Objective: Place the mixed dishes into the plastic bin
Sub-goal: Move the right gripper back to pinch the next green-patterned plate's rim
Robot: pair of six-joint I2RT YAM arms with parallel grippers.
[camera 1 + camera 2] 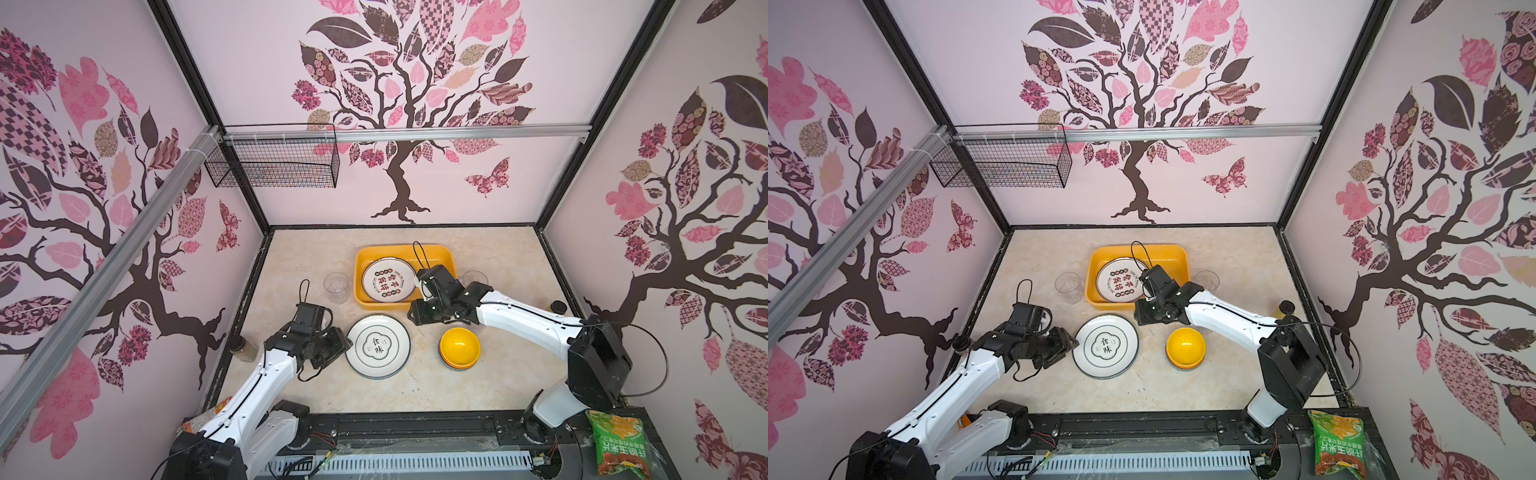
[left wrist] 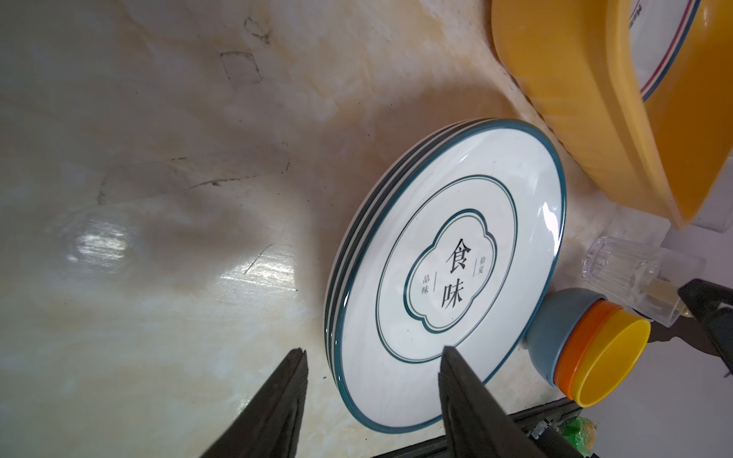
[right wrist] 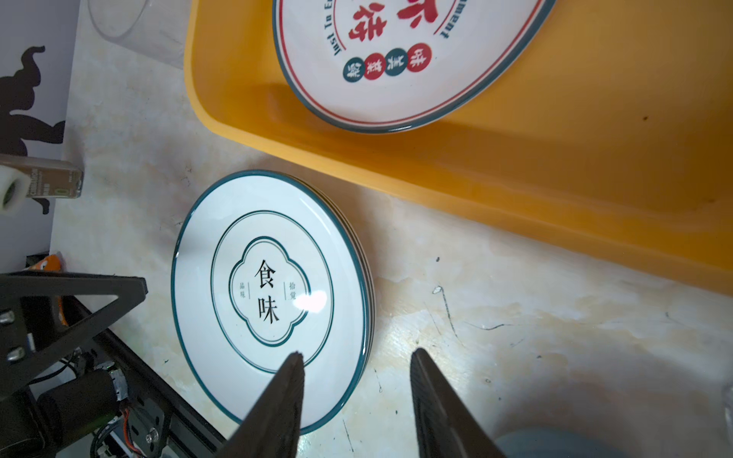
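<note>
The yellow-orange plastic bin [image 1: 374,305] sits at the table's back and holds one white plate with red characters [image 1: 388,279]. In front of it lies a stack of teal-rimmed white plates [image 1: 377,346] [image 2: 444,277] [image 3: 269,285]. Bowls are stacked to its right, yellow on top. Clear tumblers stand left [image 1: 336,286] and right [image 1: 474,277] of the bin. My left gripper [image 1: 341,340] [image 2: 373,351] is open, its fingers straddling the stack's left rim. My right gripper [image 1: 413,316] [image 3: 357,353] is open over the stack's far right rim, holding nothing.
An amber bottle [image 1: 245,349] stands by the left wall and a black-capped one [image 1: 559,307] by the right wall. A black wire basket [image 1: 274,162] hangs on the back rail. A green snack bag [image 1: 619,444] lies at the front right.
</note>
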